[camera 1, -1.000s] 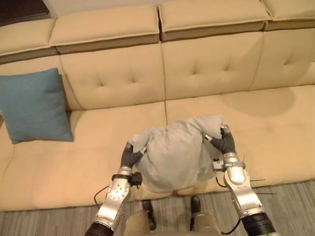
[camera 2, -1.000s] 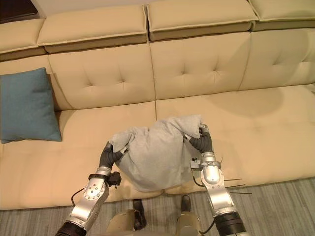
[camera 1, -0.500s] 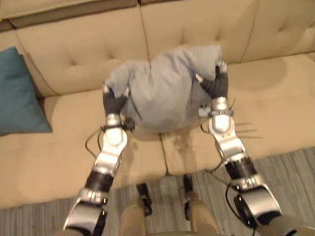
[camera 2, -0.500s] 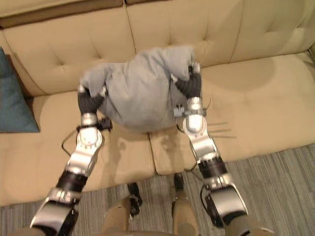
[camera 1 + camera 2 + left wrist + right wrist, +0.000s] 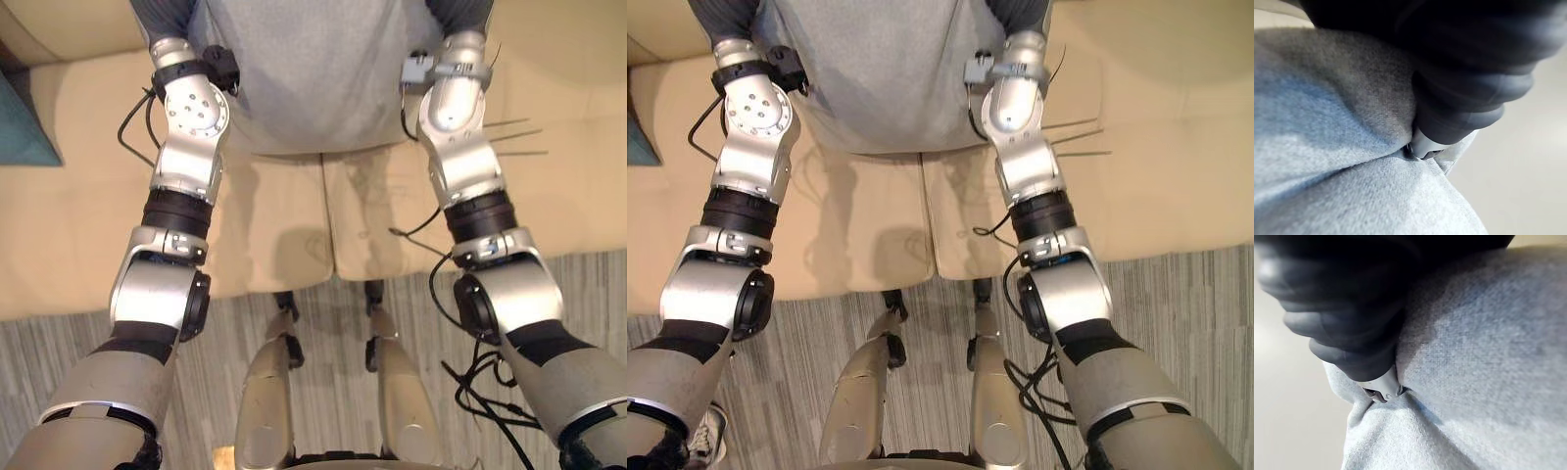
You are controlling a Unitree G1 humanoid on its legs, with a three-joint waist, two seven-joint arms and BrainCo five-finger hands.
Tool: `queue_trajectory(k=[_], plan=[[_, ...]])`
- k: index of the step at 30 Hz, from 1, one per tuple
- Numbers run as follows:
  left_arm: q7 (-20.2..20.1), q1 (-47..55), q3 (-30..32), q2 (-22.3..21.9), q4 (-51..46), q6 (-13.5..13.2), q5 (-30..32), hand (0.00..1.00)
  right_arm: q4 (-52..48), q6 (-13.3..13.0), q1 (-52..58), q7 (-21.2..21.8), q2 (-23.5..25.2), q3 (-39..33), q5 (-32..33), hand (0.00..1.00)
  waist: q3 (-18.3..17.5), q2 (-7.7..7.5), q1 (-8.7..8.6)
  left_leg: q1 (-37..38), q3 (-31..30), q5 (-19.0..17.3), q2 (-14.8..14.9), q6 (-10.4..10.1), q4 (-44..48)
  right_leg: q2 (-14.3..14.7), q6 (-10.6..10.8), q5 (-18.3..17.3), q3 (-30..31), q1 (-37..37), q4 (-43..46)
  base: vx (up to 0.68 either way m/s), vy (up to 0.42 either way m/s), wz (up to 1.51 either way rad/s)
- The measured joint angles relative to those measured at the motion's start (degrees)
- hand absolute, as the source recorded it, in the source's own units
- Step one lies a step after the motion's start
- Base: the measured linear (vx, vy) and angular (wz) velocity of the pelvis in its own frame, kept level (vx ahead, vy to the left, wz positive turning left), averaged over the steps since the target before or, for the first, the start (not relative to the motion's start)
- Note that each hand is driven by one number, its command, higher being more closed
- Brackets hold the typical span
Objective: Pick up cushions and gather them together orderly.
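The grey cushion (image 5: 313, 69) hangs at twelve o'clock, left hand (image 5: 1422, 146) at its nine, right hand (image 5: 1382, 384) at its three, both gripping its fabric.

A tan sofa (image 5: 274, 225) with 2 seat sections stands on grey striped carpet (image 5: 1195, 294).

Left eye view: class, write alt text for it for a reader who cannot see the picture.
A grey cushion is held up between the robot's left hand and right hand at the top of the picture, over a beige sofa seat. The edge of a teal cushion shows at the far left, and striped grey carpet lies below.
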Motion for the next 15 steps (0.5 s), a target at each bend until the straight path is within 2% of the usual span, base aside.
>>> queue_trajectory(k=[3,6,12,15], plan=[[0.1,-1.0,1.8,-0.7,1.1,-0.8,-4.1,0.00,1.4,0.2,-2.1,0.1,-1.0,0.1,0.6,0.00,0.5,0.06,-0.40,-0.1,0.1,0.0,0.0,-0.1,-0.5,0.1,0.0,0.0,0.2,-0.4,0.0,0.00,0.000,0.00],[-0.2,-2.5,2.9,-0.7,2.4,-0.8,-5.4,0.00,2.7,0.5,-3.3,0.3,-2.0,0.1,1.5,0.00,0.5,0.06,-0.47,-0.1,0.0,0.1,0.1,-0.1,-0.7,0.2,0.0,0.0,0.4,-0.5,0.0,0.00,0.000,0.00],[-1.1,-4.3,5.4,0.4,3.0,-0.8,-6.7,0.00,3.1,0.7,-5.9,1.2,-6.0,0.1,5.6,0.00,1.5,0.20,0.72,-0.9,0.1,0.3,0.3,-0.4,-0.9,0.4,0.0,0.0,0.7,-1.7,0.1,-0.01,-0.015,-0.03],[-1.1,-4.3,5.7,2.6,2.9,-0.7,-7.7,0.00,3.1,0.7,-5.9,2.0,-8.2,0.0,9.2,0.00,1.6,0.21,0.87,-1.0,0.0,0.3,0.3,-0.5,-0.9,0.4,0.0,0.0,0.4,-1.7,0.2,0.00,0.000,0.00]])
